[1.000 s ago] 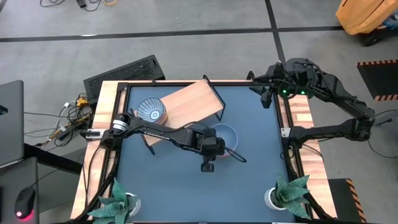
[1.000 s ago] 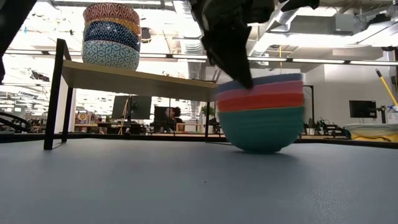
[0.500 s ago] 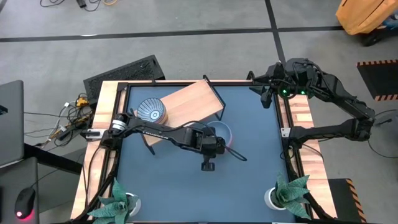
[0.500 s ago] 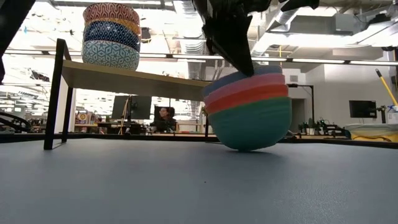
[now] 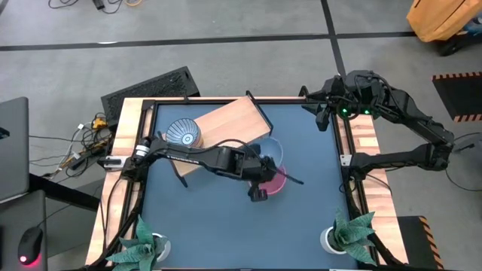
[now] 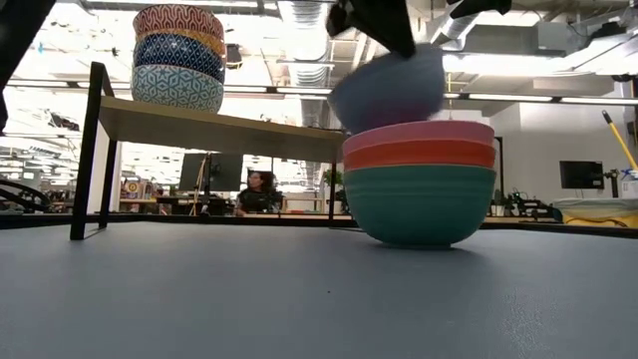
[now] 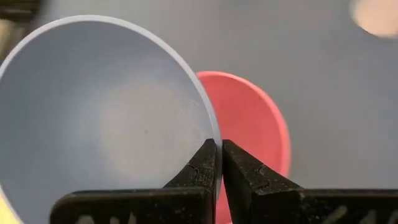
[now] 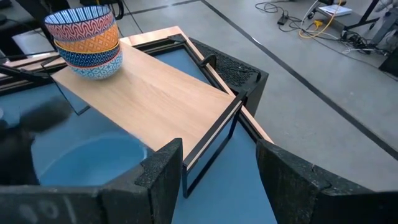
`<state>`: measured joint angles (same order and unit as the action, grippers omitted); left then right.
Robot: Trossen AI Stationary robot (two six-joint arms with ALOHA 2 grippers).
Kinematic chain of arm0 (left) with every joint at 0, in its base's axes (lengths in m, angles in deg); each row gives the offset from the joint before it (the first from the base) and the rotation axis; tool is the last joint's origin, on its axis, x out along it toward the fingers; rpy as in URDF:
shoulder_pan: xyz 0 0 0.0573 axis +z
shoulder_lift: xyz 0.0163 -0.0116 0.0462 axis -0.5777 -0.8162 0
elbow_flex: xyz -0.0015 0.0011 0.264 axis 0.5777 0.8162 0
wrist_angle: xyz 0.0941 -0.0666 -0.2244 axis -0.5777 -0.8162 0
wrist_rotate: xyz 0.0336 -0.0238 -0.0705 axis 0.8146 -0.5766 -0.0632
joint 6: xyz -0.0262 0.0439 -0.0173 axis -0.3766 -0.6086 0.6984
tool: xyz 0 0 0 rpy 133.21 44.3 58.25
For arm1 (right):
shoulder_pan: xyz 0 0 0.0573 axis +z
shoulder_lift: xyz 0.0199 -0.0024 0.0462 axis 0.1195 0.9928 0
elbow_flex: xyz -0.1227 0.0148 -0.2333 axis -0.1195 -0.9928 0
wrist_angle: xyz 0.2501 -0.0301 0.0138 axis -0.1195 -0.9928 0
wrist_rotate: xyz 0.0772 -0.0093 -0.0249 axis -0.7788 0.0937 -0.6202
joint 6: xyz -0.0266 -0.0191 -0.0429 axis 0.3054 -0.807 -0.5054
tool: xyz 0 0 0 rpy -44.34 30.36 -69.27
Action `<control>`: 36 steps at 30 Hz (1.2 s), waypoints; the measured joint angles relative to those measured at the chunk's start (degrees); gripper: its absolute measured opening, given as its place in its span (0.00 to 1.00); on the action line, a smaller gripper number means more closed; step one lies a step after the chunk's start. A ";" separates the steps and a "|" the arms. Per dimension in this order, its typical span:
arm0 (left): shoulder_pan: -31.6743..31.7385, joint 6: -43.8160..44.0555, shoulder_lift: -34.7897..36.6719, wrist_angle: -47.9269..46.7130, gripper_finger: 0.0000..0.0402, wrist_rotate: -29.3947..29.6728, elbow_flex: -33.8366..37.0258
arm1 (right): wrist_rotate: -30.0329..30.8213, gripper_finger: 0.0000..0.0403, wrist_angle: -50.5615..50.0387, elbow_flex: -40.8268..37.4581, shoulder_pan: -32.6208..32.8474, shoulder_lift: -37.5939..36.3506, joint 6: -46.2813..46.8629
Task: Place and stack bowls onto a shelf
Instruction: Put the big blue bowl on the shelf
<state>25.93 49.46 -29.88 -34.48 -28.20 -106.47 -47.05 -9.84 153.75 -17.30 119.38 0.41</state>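
My left gripper [image 5: 265,168] [image 7: 219,149] is shut on a light blue bowl [image 5: 269,150] [image 6: 389,88] [image 7: 106,112], which hangs tilted above a stack of pink, red and green bowls [image 6: 421,189] [image 5: 276,184]. That stack rests on the tabletop by the green bowl's base. The wooden shelf [image 5: 226,124] [image 8: 161,93] stands on black legs toward the far left. It carries a stack of patterned bowls [image 5: 183,134] [image 6: 179,55] [image 8: 87,40]. My right gripper [image 8: 217,180] waits, open, at the table's far right corner [image 5: 324,113]. My left gripper pinches the light blue bowl's rim [image 7: 214,134] between its two fingers, one finger inside the bowl and one outside. The fingers come from above, pointing down. The bowl is lifted clear of the stack and hangs tilted below the fingers.
Two white pots with green plants stand at the near corners [image 5: 147,245] [image 5: 346,237]. Bare blue tabletop [image 5: 203,218] lies near the stack and to its right. The shelf's right half [image 8: 186,106] is bare wood.
My left gripper has risen, keeping its hold on the light blue bowl's rim. The whole stack first tipped with it. Then the blue bowl came off, lifted clear and tilted, while the pink, red and green bowls settled back level on the table.
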 joint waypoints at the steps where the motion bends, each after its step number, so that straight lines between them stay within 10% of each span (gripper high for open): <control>1: 0.00 0.97 0.00 -1.28 0.00 2.09 -1.16 | 0.00 0.57 0.00 0.00 0.00 0.00 -0.02; 11: 0.93 5.86 0.15 -11.43 0.00 14.01 -7.79 | 0.00 0.57 0.00 0.00 0.00 0.02 -0.18; 36: 14.27 4.69 0.02 -27.09 0.00 1.66 -8.86 | 0.00 0.57 -0.04 0.00 0.00 0.07 -0.18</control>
<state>40.20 54.16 -29.86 -61.57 -26.54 -115.33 -47.05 -9.88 153.75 -17.30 119.44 0.24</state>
